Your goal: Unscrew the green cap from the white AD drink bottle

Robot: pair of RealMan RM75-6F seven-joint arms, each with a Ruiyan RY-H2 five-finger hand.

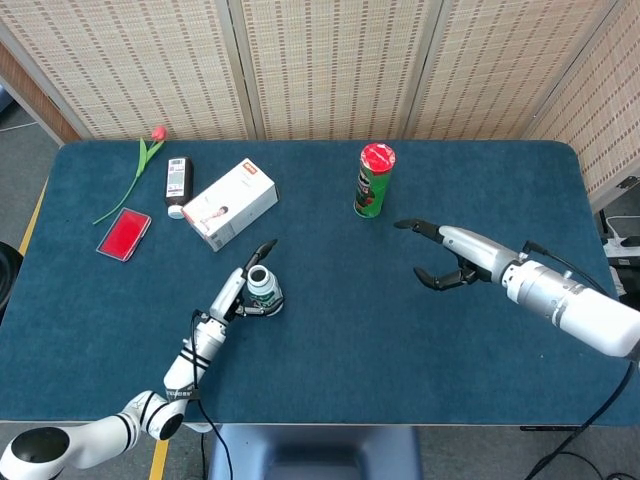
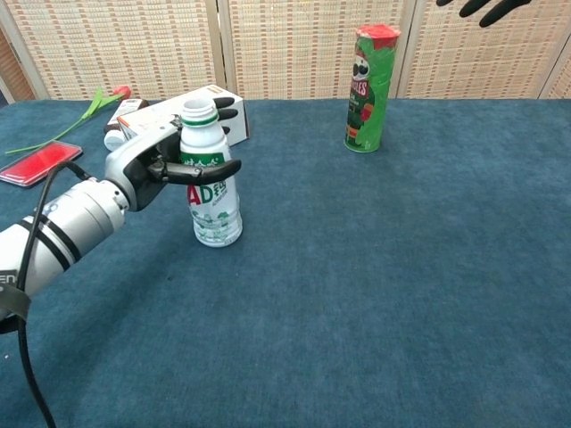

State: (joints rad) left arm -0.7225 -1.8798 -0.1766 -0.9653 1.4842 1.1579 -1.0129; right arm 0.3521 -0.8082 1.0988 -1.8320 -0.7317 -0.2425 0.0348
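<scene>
**Uncapped bottle upright, let go by your left hand**

Your right hand is cut off at the top edge of the chest view; overhead it is seen open and empty. Your left hand has opened around the white AD bottle, which stands upright on the blue counter, mouth open, green neck ring and lettering showing.
</scene>
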